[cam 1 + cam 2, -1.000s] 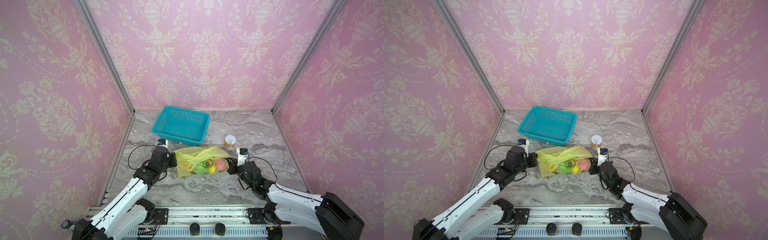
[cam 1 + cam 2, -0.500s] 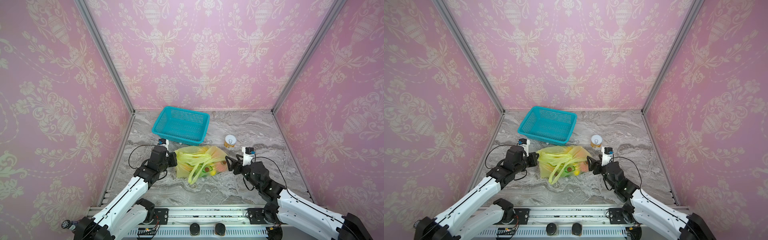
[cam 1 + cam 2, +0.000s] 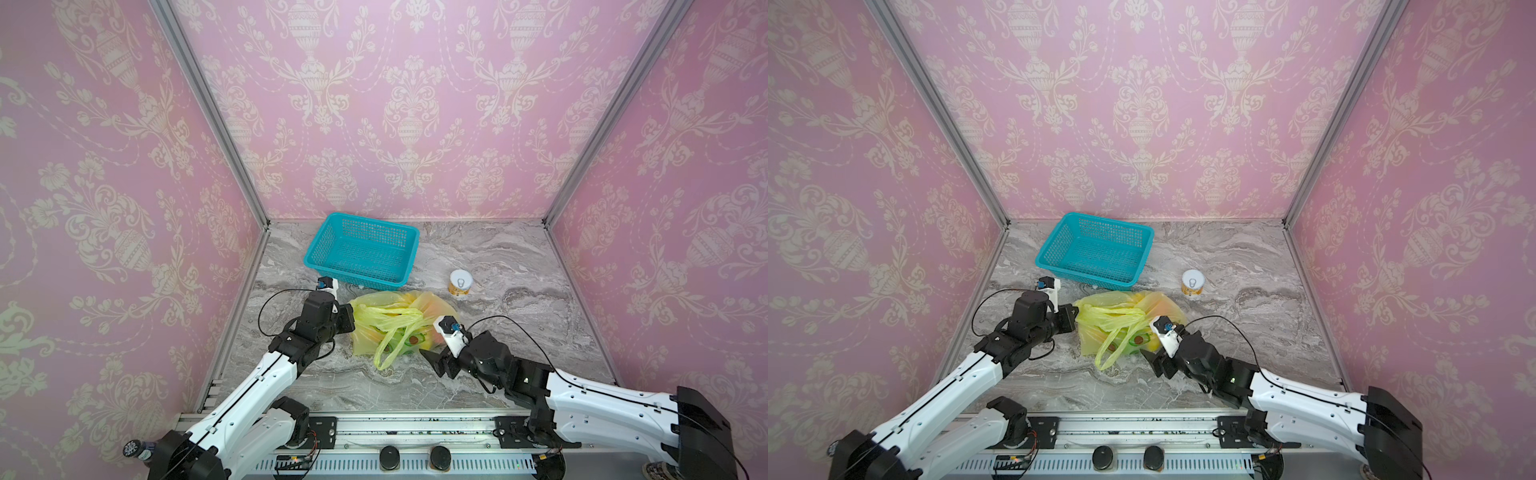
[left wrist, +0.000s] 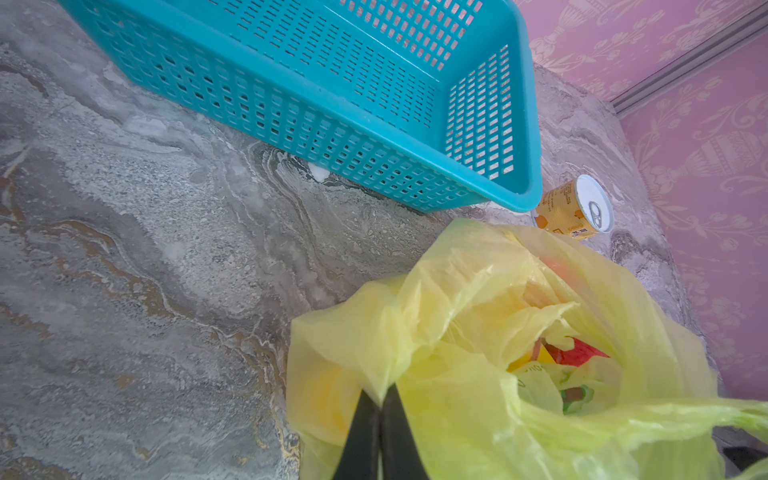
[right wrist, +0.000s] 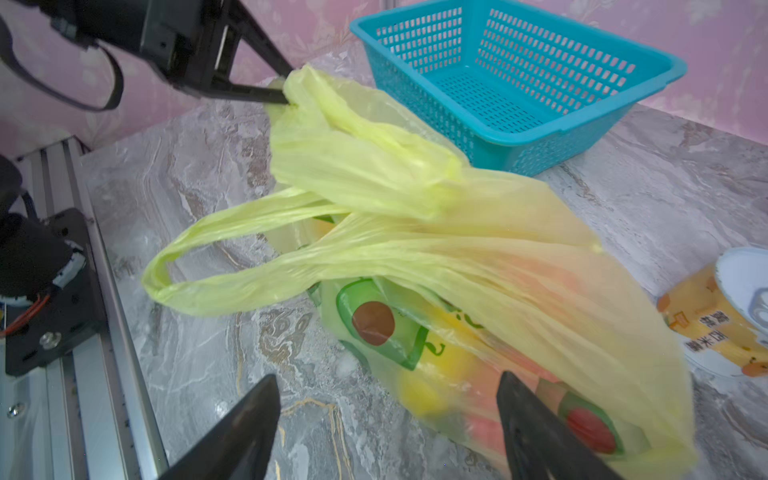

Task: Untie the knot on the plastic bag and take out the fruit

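Observation:
The pale-yellow plastic bag (image 3: 395, 320) (image 3: 1121, 322) lies on the marble table, in front of the basket. My left gripper (image 3: 351, 318) (image 4: 381, 397) is shut on a pinch of the bag's left edge. My right gripper (image 3: 434, 362) (image 5: 386, 378) stands open just off the bag's near right side, with nothing between its fingers. One handle loop (image 5: 166, 274) (image 3: 384, 353) sticks out loose above the table toward the front. No knot shows in any view. Fruit shows through the film: a yellow piece (image 5: 451, 363) and a red piece (image 4: 582, 353).
A teal perforated basket (image 3: 322, 245) (image 3: 1059, 245) stands behind the bag. A small white-and-yellow can (image 3: 460, 282) (image 3: 1192, 284) stands to the bag's right rear. Pink walls close the left, back and right. A metal rail (image 3: 374, 428) runs along the front edge.
My right gripper has opened, let go of the bag and drawn back toward the front. A handle loop has come free above the table. The left gripper has kept its hold.

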Robot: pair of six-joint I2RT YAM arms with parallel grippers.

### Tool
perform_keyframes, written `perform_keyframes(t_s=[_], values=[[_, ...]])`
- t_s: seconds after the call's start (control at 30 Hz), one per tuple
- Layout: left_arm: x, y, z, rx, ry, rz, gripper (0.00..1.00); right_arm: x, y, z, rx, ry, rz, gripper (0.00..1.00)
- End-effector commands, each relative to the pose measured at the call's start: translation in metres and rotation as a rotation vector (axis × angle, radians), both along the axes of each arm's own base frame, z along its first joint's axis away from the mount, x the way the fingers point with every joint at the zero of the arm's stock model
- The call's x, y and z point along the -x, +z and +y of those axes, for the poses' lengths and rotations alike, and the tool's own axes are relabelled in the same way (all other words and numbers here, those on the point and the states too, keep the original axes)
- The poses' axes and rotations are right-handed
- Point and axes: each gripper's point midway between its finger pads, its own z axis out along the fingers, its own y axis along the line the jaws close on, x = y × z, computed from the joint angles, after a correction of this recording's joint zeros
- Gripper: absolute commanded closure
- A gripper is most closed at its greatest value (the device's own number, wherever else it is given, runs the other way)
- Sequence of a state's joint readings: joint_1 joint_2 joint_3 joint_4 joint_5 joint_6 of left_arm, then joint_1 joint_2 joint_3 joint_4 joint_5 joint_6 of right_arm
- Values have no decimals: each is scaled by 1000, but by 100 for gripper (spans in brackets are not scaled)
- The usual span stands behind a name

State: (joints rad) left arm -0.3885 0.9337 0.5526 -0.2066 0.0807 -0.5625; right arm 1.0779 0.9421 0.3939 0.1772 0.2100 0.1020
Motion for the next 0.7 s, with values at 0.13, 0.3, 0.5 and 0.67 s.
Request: perform_keyframes(t_s=[0.13,0.3,0.5,0.67], values=[[0,-4,4,-25,8,9,100,21,13,39,102,123,-207,13],[0,-3,3,-19,5,7,100,26,12,71,179,104,-293,7],[1,-3,3,-14,1,7,100,19,0,113,340,7,-436,6],[2,-2,2,-8,-1,5,100,-2,1,121,398,-170,-534,4]])
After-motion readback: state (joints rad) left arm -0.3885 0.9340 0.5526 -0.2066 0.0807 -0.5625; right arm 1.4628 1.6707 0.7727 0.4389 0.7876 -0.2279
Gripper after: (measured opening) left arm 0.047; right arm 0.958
